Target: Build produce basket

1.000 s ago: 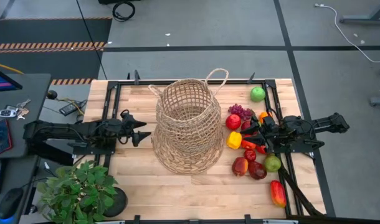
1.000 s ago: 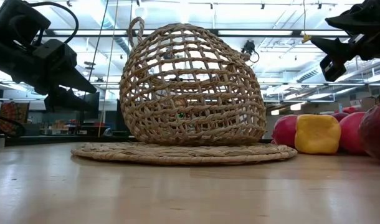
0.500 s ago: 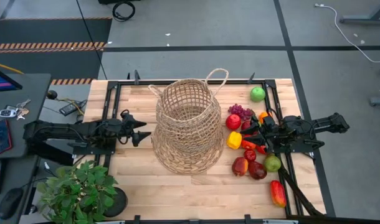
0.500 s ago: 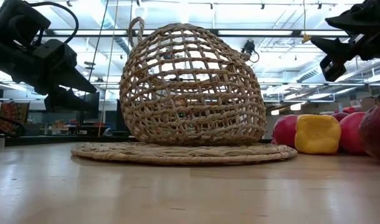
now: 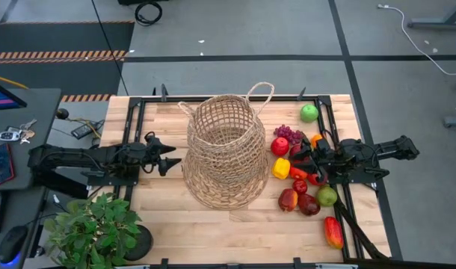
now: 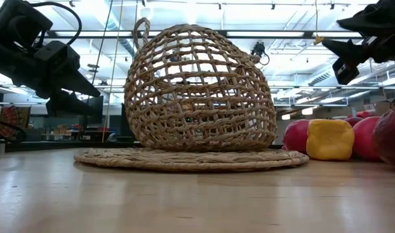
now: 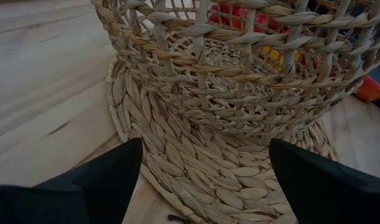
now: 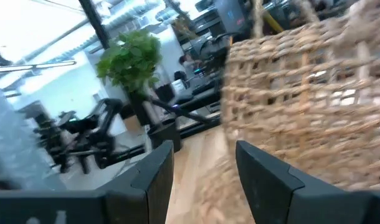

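Observation:
The tan wicker basket (image 5: 226, 149) stands upright mid-table on its wide flat woven base (image 6: 191, 158). The produce lies on the table to its right: grapes (image 5: 286, 133), a red apple (image 5: 279, 146), a yellow pepper (image 5: 280, 168), green apples (image 5: 309, 113) and a mango (image 5: 333, 232). My left gripper (image 5: 170, 159) hovers open just left of the basket, its fingers pointing at the base (image 7: 205, 168). My right gripper (image 5: 297, 161) hangs open above the produce pile, pointing toward the basket (image 8: 314, 93). Some fruit is hidden under the right arm.
A leafy potted plant (image 5: 93, 228) stands at the table's near left corner. Black frame rails (image 5: 138, 119) run along the table's left and right sides. Bare wood (image 5: 235, 232) lies between the basket and the near edge. A desk with keys and cables sits beyond the left edge.

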{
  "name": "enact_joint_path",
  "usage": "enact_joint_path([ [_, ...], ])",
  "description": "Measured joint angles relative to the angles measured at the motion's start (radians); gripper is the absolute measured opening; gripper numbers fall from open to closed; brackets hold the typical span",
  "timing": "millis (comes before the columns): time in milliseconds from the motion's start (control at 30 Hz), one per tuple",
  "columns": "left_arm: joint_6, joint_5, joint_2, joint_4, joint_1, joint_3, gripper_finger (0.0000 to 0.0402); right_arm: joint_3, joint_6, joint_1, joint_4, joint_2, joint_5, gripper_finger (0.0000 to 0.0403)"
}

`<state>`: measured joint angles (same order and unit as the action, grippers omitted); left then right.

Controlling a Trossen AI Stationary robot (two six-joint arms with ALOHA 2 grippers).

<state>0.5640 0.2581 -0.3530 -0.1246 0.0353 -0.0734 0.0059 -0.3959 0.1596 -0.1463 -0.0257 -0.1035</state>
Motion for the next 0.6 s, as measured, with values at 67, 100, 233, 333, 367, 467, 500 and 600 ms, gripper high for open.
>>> enact_joint_path([
  [67,0.0,0.0,0.0,0.0,0.0,0.0,0.0357,0.0,0.003,-0.006,-0.045,0.0,-0.113,0.018],
  [100,0.0,0.0,0.0,0.0,0.0,0.0,0.0357,0.0,-0.006,-0.01,-0.093,0.0,-0.174,0.018],
  [233,0.0,0.0,0.0,0.0,0.0,0.0,0.0357,0.0,-0.079,-0.031,-0.308,0.0,-0.426,0.018],
  [333,0.0,0.0,0.0,0.0,0.0,0.0,0.0357,0.0,-0.075,-0.05,-0.387,0.001,-0.524,0.0179],
  [367,0.0,0.0,0.0,0.0,0.0,0.0,0.0357,0.0,-0.075,-0.054,-0.396,0.0,-0.532,0.0179],
  [467,0.0,0.0,0.0,0.0,0.0,0.0,0.0357,0.0,-0.091,-0.058,-0.412,0.0,-0.524,0.0179],
  [500,0.0,0.0,0.0,0.0,0.0,0.0,0.0357,0.0,-0.103,-0.058,-0.417,0.0,-0.514,0.0179],
  [600,0.0,0.0,0.0,0.0,0.0,0.0,0.0357,0.0,-0.159,-0.058,-0.45,0.0,-0.456,0.0179],
])
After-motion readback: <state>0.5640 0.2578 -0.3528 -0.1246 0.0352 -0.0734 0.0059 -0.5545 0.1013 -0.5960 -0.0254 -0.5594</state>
